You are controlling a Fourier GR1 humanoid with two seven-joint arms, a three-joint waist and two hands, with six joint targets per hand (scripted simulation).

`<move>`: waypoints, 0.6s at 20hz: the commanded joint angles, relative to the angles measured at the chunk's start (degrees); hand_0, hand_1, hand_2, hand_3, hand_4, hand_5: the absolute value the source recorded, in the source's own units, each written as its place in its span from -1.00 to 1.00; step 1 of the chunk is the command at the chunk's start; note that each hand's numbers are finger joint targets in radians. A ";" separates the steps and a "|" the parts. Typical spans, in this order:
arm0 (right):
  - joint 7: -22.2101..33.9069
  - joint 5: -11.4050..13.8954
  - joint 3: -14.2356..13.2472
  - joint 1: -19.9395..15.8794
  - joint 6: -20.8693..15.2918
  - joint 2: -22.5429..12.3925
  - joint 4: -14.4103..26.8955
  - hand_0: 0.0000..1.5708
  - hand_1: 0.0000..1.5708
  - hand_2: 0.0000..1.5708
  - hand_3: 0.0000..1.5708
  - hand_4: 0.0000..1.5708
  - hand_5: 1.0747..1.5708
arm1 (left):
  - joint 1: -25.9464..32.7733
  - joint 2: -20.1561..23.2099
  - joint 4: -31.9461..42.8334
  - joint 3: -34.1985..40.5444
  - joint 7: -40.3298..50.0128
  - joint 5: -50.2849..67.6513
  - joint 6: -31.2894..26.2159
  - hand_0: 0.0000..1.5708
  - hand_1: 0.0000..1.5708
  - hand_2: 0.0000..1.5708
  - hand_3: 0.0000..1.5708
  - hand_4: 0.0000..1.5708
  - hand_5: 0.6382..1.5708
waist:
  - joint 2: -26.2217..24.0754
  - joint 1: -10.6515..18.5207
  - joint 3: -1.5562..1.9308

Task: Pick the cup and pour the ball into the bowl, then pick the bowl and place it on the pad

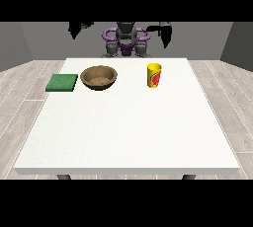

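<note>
A yellow cup [154, 75] with a red mark stands upright on the white table [128, 132], right of centre towards the far side. Its inside does not show, so no ball is visible. A brown wooden bowl [99, 78] sits to its left. Beside the bowl, at the table's left edge, lies a flat green pad [62, 82]. The hand at the view's right [165, 35] hangs raised above and behind the cup, fingers pointing down, holding nothing. The hand at the view's left [76, 27] is raised behind the table's far left corner, well clear of the bowl and pad.
The robot's torso [126, 41] stands behind the table's far edge. Wooden floor surrounds the table on all sides. The near half of the table lies bare white.
</note>
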 commanded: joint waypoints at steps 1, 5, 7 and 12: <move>-7.28 -2.47 -3.84 -1.12 3.24 -1.84 2.55 -1.00 -1.00 -1.00 -1.00 -0.12 0.91 | 2.30 1.44 6.03 2.77 -12.47 0.92 -3.23 -1.00 -1.00 -1.00 -1.00 -0.29 0.84 | 6.97 -0.19 -0.02; -1.71 -6.05 -7.17 -6.08 4.58 -5.74 2.57 -1.00 -1.00 -1.00 -1.00 -0.13 0.92 | -1.84 2.07 16.12 4.26 -18.03 -0.55 -3.07 -1.00 -1.00 -1.00 -1.00 -0.54 0.81 | 7.16 -2.31 -0.03; -8.92 -4.56 -6.75 -4.35 5.57 -4.14 6.54 -1.00 -1.00 -1.00 -1.00 -0.14 0.94 | -2.38 1.82 19.42 4.70 -19.55 0.69 -4.27 -1.00 -1.00 -1.00 -1.00 -0.69 0.79 | 8.94 -1.92 -0.01; -8.75 -6.22 -7.93 -2.81 8.30 -5.66 9.23 -1.00 -1.00 -1.00 -1.00 -0.15 0.96 | -4.31 3.48 31.14 6.55 -26.89 0.76 -6.83 -1.00 -1.00 -1.00 -1.00 -1.00 0.72 | 6.65 -2.44 -0.01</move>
